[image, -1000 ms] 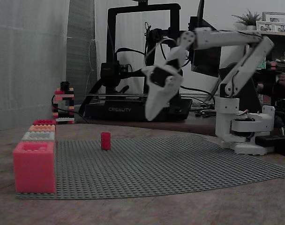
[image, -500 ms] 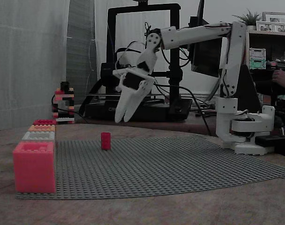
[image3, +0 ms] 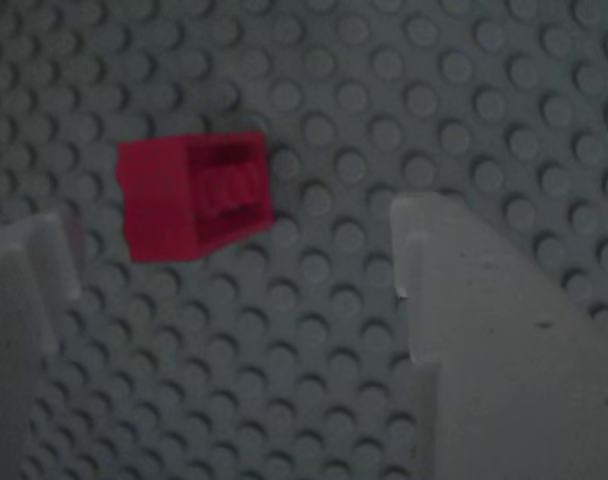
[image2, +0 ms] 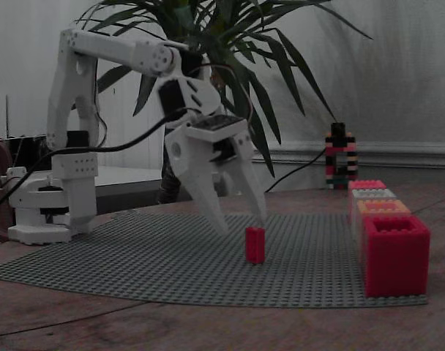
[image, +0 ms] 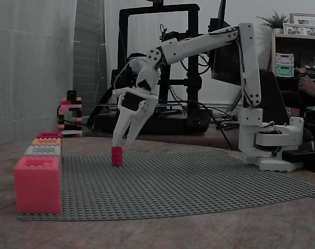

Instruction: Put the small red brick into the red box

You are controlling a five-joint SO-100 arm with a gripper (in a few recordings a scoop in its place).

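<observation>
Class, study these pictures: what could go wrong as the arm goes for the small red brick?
1. In the wrist view the small red brick sits off-centre, near one finger of the open pincer; if lowered, that finger may strike it.
2. The brick looks turned against the fingers, so closing could twist or topple it.

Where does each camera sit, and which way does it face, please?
A fixed view: table-level, facing across the baseplate; red box left, whole arm right, open gripper by the small red brick.
A fixed view: table-level, opposite side; red box right, arm left.
Wrist view: looks down at the brick; both fingers show.
Shared: brick and baseplate in all.
</observation>
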